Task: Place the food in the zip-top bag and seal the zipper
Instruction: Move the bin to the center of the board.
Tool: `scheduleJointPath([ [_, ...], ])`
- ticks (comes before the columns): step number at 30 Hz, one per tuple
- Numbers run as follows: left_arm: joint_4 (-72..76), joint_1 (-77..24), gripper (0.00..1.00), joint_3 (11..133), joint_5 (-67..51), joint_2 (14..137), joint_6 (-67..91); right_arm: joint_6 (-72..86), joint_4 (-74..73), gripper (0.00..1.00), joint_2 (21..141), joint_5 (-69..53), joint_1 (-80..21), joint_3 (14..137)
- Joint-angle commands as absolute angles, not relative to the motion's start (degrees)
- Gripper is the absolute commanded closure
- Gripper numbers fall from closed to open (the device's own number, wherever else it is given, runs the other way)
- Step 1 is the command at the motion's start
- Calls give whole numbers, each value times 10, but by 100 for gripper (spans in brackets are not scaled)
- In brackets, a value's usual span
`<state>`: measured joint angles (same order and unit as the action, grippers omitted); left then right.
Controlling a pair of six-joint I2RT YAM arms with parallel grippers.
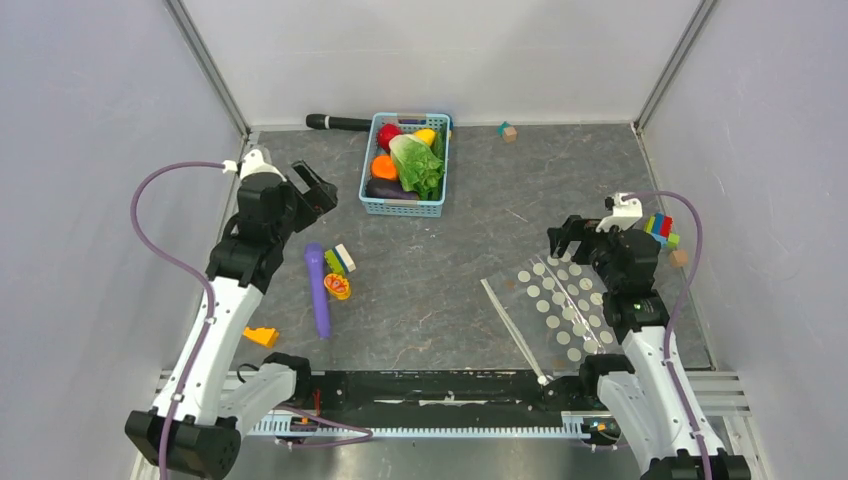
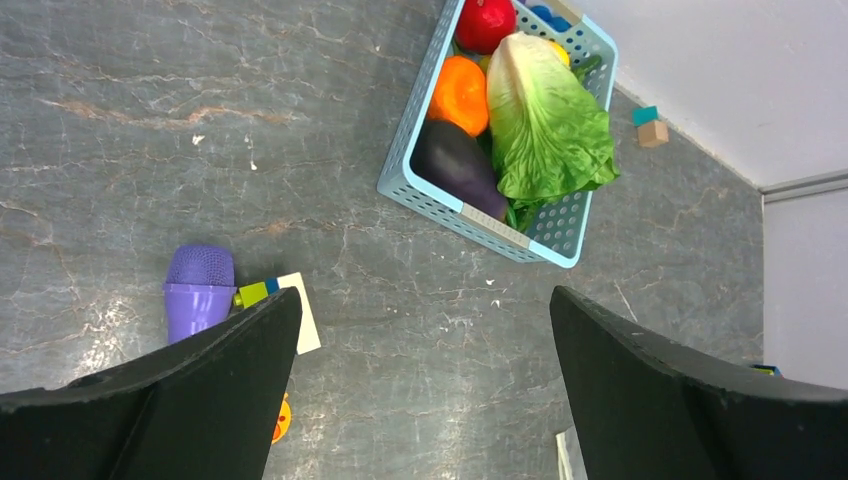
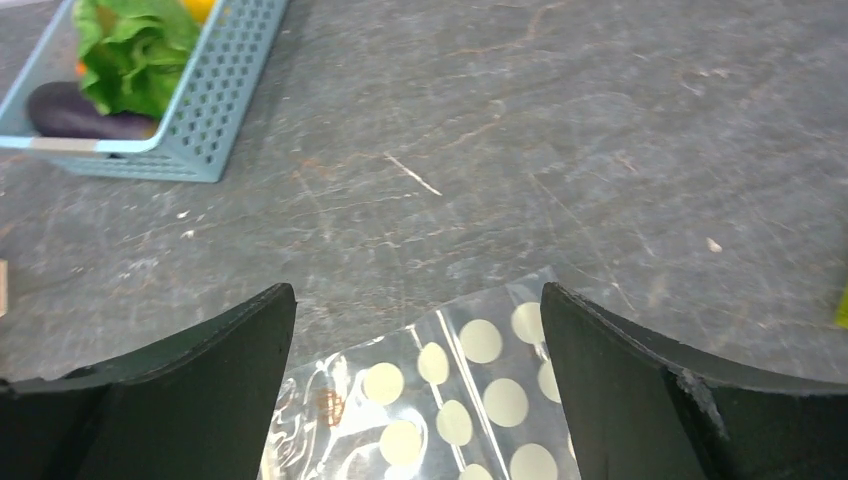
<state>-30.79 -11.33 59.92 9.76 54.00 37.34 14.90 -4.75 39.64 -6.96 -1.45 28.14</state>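
- The left claw (image 1: 320,190) hangs over the left side of the bench (image 1: 455,250), its jaws spread wide and holding nothing.
- The right claw (image 1: 567,238) hangs over the right side, jaws likewise wide apart and holding nothing.
- The food sits in the light-blue basket (image 1: 403,208) at the far edge. The lettuce (image 1: 418,165) lies on top, with the eggplant (image 1: 388,188) against the near wall and the orange piece (image 1: 384,166) and red piece (image 1: 388,133) behind it.
- The zip-top bag (image 1: 565,310) lies flat by the near right corner, partly under the right arm.
- Only the top view shows the zipper (image 1: 512,328), a white strip along the bag's left edge, and the purple rod (image 1: 318,290) in full.
- The right wrist view catches just the bag's dotted far end between its fingers (image 3: 200,370), plus a corner of the basket.
- The left wrist view shows the food closest, and only the rod's rounded end.
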Motion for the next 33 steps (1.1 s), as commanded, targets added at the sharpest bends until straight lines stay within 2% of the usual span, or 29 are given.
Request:
scheduleJointPath([
  [1, -300, -112, 0, 610, 77, 582, 371, 121, 15, 2, 378, -173, -15, 274],
  [3, -282, -112, 0, 615, 73, 613, 366, 128, 13, 2, 384, -177, -15, 274],
  [9, -236, -112, 0, 693, 19, 788, 320, 103, -71, 2, 475, -314, -15, 329],
  [12, -235, -112, 0, 764, 3, 906, 287, 84, -96, 2, 479, -291, -25, 328],
  [14, -258, -112, 1, 825, -10, 981, 268, 60, -130, 2, 471, -231, -49, 332],
  [16, -295, -112, 9, 879, 14, 1049, 254, 48, -165, 2, 466, -164, -80, 337],
  [19, -311, -112, 17, 916, 21, 1107, 238, 51, -180, 2, 466, -131, -116, 328],
  [21, -315, -112, 29, 920, 3, 1129, 233, 57, -177, 2, 471, -117, -131, 321],
  [25, -309, -112, 53, 902, -25, 1136, 229, 62, -163, 2, 487, -95, -155, 321],
  [29, -297, -113, 67, 868, -36, 1119, 229, 65, -147, 2, 503, -97, -168, 322],
  [33, -289, -121, 91, 822, -39, 1092, 233, 65, -138, 2, 512, -97, -175, 320],
])
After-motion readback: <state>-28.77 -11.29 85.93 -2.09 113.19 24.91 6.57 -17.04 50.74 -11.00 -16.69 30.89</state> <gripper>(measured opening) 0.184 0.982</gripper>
